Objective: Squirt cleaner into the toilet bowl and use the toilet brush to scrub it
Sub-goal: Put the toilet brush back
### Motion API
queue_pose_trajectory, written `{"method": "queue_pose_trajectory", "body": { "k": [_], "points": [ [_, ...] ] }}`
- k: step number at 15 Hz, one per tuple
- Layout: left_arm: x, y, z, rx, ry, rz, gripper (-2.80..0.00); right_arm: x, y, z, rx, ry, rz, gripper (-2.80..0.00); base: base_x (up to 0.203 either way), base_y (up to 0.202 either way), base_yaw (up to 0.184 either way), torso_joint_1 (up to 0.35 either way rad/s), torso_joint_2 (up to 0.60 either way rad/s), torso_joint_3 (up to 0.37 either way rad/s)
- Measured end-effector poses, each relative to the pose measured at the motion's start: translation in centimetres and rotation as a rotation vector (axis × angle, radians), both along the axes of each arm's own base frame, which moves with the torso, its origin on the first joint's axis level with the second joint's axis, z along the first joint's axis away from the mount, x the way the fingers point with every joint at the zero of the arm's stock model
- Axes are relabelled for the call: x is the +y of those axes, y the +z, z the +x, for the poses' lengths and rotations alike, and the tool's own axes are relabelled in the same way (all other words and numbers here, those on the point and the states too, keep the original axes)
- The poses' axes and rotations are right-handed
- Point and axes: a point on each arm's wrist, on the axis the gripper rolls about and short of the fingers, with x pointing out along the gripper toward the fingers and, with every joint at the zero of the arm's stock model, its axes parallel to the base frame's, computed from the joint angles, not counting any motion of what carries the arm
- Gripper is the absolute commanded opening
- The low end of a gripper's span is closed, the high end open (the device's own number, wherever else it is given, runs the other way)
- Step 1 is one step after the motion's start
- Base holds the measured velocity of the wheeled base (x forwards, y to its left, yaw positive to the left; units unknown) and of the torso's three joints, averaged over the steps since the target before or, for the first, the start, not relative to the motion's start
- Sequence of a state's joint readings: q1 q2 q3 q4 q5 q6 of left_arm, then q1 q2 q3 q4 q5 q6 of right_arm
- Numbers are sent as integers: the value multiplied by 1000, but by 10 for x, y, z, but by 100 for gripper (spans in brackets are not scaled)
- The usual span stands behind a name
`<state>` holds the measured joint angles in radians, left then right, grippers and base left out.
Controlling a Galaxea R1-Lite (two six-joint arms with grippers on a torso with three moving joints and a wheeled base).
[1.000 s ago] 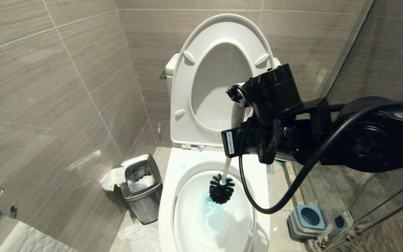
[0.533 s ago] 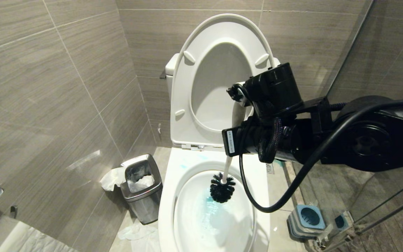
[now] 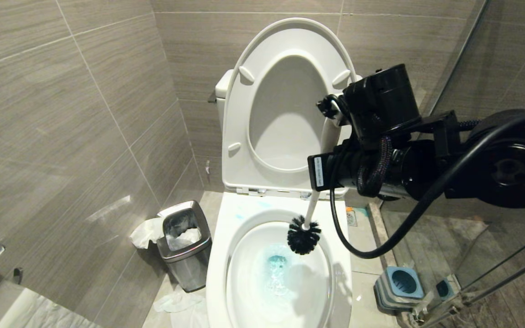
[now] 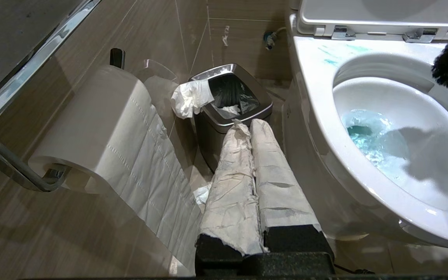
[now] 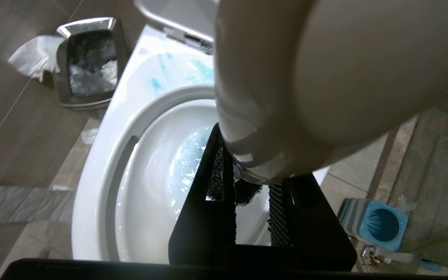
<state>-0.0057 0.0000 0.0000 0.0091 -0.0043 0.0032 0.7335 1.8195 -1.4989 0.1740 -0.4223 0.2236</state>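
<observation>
cleaner: turquoise-blue liquid (image 3: 277, 263) already pooled in glossy white porcelain toilet bowl (image 3: 219, 273)
scrubbing: looks mid-way, walls left
right gripper (image 5: 253, 186): fingers clamped on white-handled, black-bristled toilet brush (image 3: 304, 235)
left gripper (image 4: 252, 128): fingers closed, empty

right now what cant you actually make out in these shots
- Right gripper on the toilet brush: in the head view the wrist hides the grip; in its own wrist view the handle blocks most of it.
- Toilet bowl front: cut off by the head view's lower edge.
- Bin contents under the white tissue: hidden.

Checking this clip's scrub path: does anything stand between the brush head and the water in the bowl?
Nothing visible does. The toilet brush, held by the right hand, hangs above the blue-tinted water inside the open toilet bowl.
</observation>
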Motion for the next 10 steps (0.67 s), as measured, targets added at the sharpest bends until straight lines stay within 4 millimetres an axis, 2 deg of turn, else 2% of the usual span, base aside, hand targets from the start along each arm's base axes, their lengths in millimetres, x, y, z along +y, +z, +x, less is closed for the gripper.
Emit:
{"method": "queue_pose_trajectory", "body": {
  "k": [10],
  "points": [
    [0,0,0,0,-1,0,-280,-71,21,15,-7,-199,1,-280,0,0,0,0,0,0]
  ]
}}
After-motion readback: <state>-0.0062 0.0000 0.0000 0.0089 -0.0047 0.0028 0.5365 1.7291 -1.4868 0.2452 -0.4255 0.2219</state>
